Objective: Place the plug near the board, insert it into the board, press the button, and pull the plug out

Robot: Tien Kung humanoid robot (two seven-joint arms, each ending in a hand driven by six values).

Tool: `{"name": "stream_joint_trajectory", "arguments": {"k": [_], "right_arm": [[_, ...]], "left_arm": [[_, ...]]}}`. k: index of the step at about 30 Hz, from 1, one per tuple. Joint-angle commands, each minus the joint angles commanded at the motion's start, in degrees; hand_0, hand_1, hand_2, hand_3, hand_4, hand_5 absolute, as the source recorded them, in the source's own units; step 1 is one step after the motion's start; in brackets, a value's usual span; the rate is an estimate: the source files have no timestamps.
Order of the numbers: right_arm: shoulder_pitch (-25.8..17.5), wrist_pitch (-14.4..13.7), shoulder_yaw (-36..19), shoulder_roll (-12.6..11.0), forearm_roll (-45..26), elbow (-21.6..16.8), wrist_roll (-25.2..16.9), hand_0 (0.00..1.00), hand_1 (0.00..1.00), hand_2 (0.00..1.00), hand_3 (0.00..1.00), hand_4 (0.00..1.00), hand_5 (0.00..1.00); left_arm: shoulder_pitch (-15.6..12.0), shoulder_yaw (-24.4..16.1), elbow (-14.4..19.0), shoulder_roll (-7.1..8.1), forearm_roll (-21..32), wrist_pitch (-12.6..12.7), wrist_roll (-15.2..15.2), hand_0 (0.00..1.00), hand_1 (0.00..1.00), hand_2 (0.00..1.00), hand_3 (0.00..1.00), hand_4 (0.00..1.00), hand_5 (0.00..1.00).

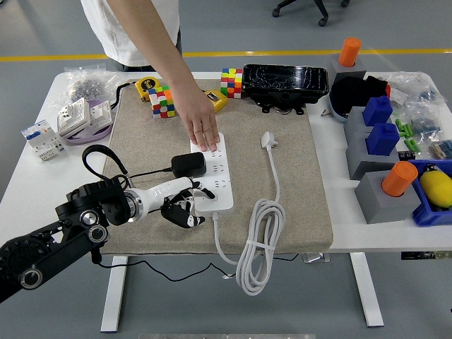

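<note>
Plug (188,164) sitting in the power strip (212,174).
I'm seeing my left hand (182,207) empty, reaching a finger over the near end of the strip; a person's hand (201,127) pressing its far end.

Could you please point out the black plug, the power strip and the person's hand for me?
Black plug (188,164), head view, its top face.
Power strip (219,185), head view, bare middle sockets.
Person's hand (201,126), head view, back of hand.
</note>
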State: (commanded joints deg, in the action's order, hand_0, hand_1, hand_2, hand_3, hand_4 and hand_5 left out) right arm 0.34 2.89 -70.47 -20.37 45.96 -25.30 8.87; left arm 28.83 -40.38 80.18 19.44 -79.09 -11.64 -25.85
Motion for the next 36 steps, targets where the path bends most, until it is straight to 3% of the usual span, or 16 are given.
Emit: {"name": "stream_joint_trajectory", "arguments": {"k": [10, 11, 16, 17, 18, 23, 24, 25, 29, 30, 33, 35, 36], "right_arm": [[-0.21, 0.00, -0.22, 0.14, 0.02, 0.13, -0.02, 0.743, 0.715, 0.718, 0.728, 0.994, 0.655], [-0.22, 0.00, -0.25, 0.16, 0.03, 0.13, -0.03, 0.743, 0.715, 0.717, 0.730, 0.994, 0.655], [-0.51, -0.13, -0.51, 0.22, 0.12, 0.18, -0.17, 0.743, 0.715, 0.717, 0.730, 0.994, 0.655], [-0.56, -0.14, -0.56, 0.25, 0.10, 0.24, -0.18, 0.743, 0.715, 0.717, 0.730, 0.994, 0.655], [-0.59, -0.13, -0.64, 0.30, 0.12, 0.29, -0.18, 0.742, 0.714, 0.717, 0.730, 0.993, 0.655], [-0.60, -0.12, -0.87, 0.51, 0.13, 0.18, -0.18, 0.742, 0.714, 0.717, 0.730, 0.993, 0.655], [-0.60, -0.13, -0.92, 0.56, 0.14, 0.14, -0.20, 0.742, 0.714, 0.716, 0.727, 0.993, 0.655], [-0.60, -0.14, -0.94, 0.59, 0.14, 0.13, -0.20, 0.742, 0.714, 0.716, 0.727, 0.993, 0.655], [-0.64, -0.15, -0.94, 0.81, 0.05, 0.16, -0.24, 0.742, 0.714, 0.716, 0.727, 0.993, 0.655], [-0.66, -0.11, -0.93, 0.86, 0.03, 0.18, -0.21, 0.743, 0.714, 0.716, 0.728, 0.993, 0.655], [-0.76, -0.08, -0.96, 0.94, 0.01, 0.24, -0.19, 0.743, 0.714, 0.716, 0.728, 0.993, 0.655], [-0.73, -0.09, -0.97, 0.94, 0.01, 0.29, -0.19, 0.743, 0.714, 0.716, 0.728, 0.993, 0.655], [-0.72, -0.09, -0.99, 0.94, 0.02, 0.29, -0.19, 0.743, 0.714, 0.716, 0.728, 0.993, 0.656]], "left_arm": [[-0.04, 0.34, -0.32, -0.21, 0.04, -0.29, -1.17, 0.105, 0.048, 0.152, 0.771, 0.655, 0.002], [-0.16, 0.09, -0.22, -0.20, 0.04, -0.30, -1.15, 0.106, 0.050, 0.155, 0.728, 0.575, 0.002], [-1.60, -3.82, 1.20, -0.11, 1.53, 1.58, 3.86, 0.106, 0.050, 0.155, 0.728, 0.575, 0.002], [-1.60, -4.34, 1.06, -0.13, 1.88, 2.45, 5.45, 0.106, 0.050, 0.155, 0.728, 0.575, 0.002], [-1.55, -4.73, 0.71, -0.17, 2.30, 3.76, 7.26, 0.205, 0.126, 0.262, 0.626, 0.822, 0.113], [-1.05, -5.29, -1.78, -0.55, 1.97, 13.29, 16.90, 0.205, 0.126, 0.262, 0.626, 0.822, 0.113], [-0.91, -5.32, -2.30, -0.75, 1.44, 15.72, 18.83, 0.287, 0.299, 0.435, 0.584, 0.824, 0.122], [-0.78, -5.37, -2.83, -0.99, 0.93, 18.13, 20.28, 0.287, 0.299, 0.435, 0.584, 0.824, 0.122], [-0.24, -5.49, -5.65, -2.24, -2.86, 25.70, 22.51, 0.287, 0.299, 0.435, 0.584, 0.824, 0.122], [-0.12, -5.40, -6.29, -2.48, -4.33, 27.07, 22.63, 0.448, 0.489, 0.515, 0.596, 0.891, 0.172], [0.19, -5.03, -7.83, -2.92, -7.41, 27.99, 21.88, 0.448, 0.489, 0.515, 0.596, 0.891, 0.172], [0.46, -4.96, -8.83, -3.15, -9.41, 26.71, 20.09, 0.448, 0.489, 0.515, 0.596, 0.891, 0.172], [0.54, -4.94, -9.12, -3.21, -9.94, 26.20, 19.46, 0.716, 0.731, 0.703, 0.694, 0.998, 0.261]]}}
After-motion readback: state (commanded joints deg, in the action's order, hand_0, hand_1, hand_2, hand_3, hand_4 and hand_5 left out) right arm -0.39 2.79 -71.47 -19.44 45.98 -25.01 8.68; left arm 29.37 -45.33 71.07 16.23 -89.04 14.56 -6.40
